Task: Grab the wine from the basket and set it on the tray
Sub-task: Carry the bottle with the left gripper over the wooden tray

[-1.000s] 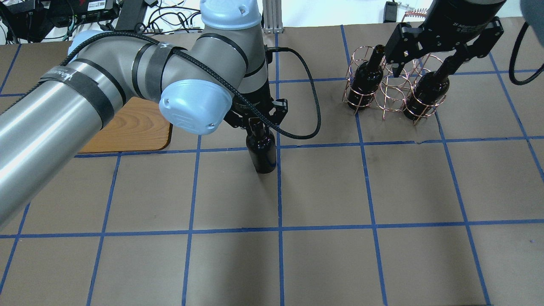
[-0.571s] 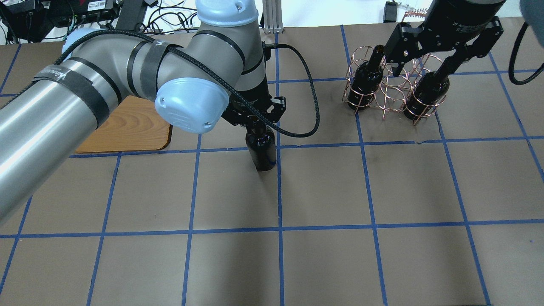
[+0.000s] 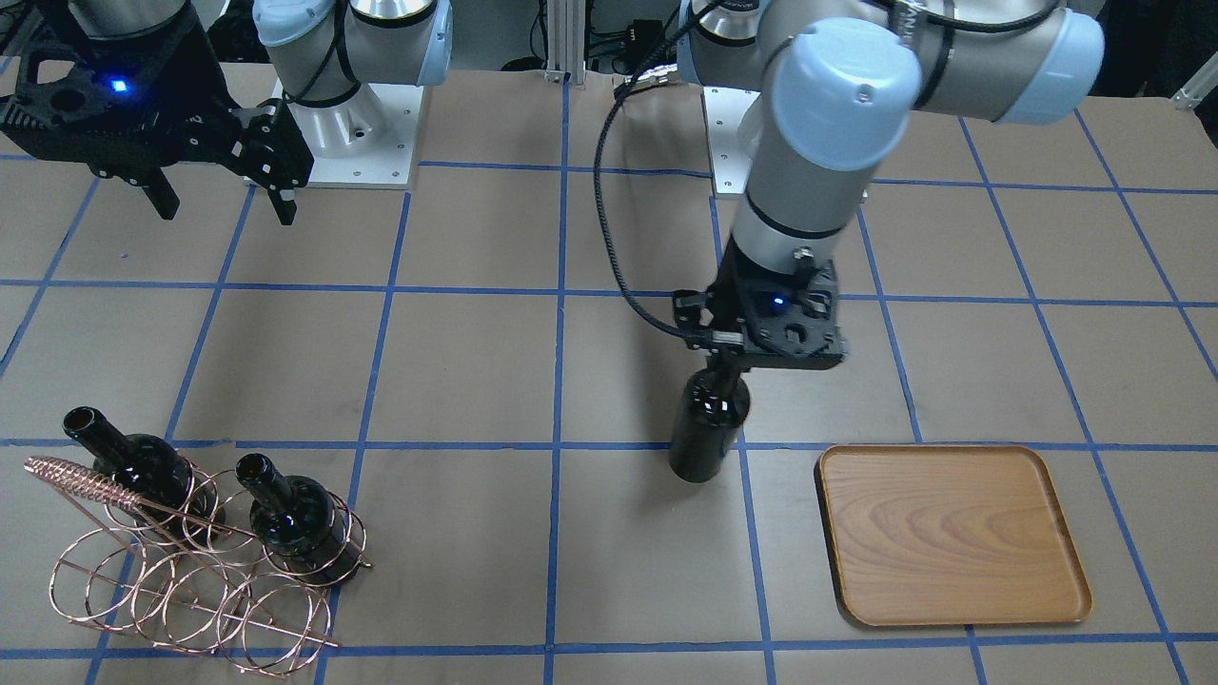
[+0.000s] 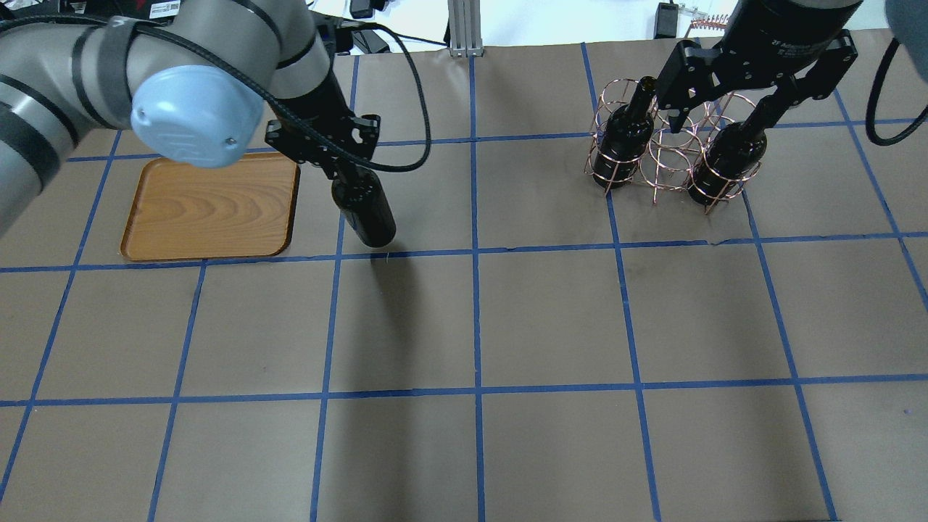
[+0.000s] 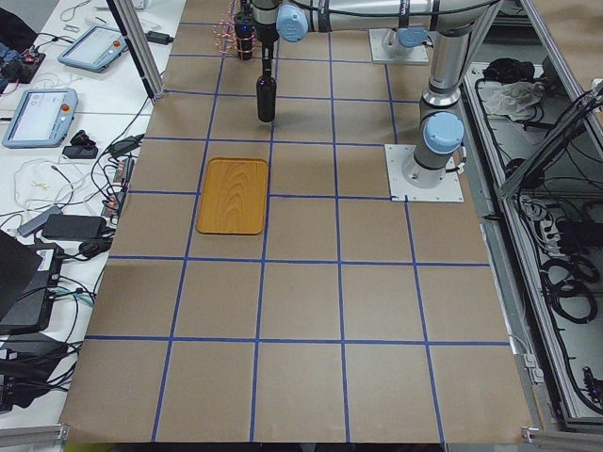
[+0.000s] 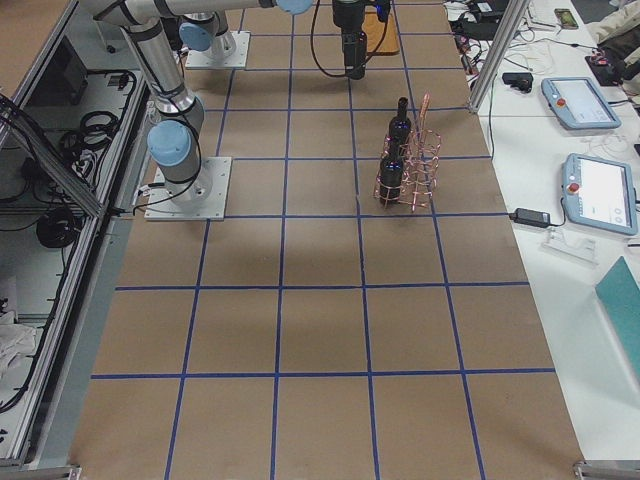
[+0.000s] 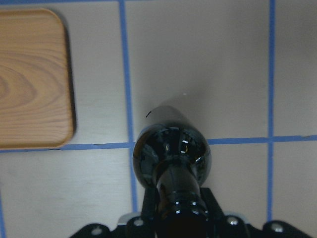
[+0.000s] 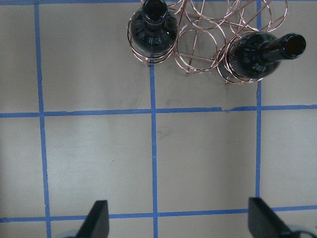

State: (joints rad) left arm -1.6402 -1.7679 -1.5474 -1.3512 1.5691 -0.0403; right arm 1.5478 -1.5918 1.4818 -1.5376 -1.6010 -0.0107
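Note:
My left gripper (image 4: 339, 165) is shut on the neck of a dark wine bottle (image 4: 366, 214) and holds it upright over the brown paper, just right of the wooden tray (image 4: 206, 206). The front view shows the same gripper (image 3: 731, 366), bottle (image 3: 704, 433) and tray (image 3: 952, 533). In the left wrist view the bottle (image 7: 171, 153) hangs below the camera and the tray (image 7: 29, 79) is at upper left. My right gripper (image 4: 718, 119) is open and empty, above bare paper on my side of the copper wire basket (image 4: 670, 156). The basket holds two more bottles (image 4: 623, 134) (image 4: 728, 156).
The basket's coiled handle (image 3: 90, 480) sticks up and out at the front view's left. The table is covered in brown paper with a blue tape grid (image 4: 475, 319). The arms' base plates (image 3: 357, 143) stand at the robot's side of the table.
My left arm has carried the bottle to the left and a little farther back, up to the tray's right side. The right arm and the basket have not moved.

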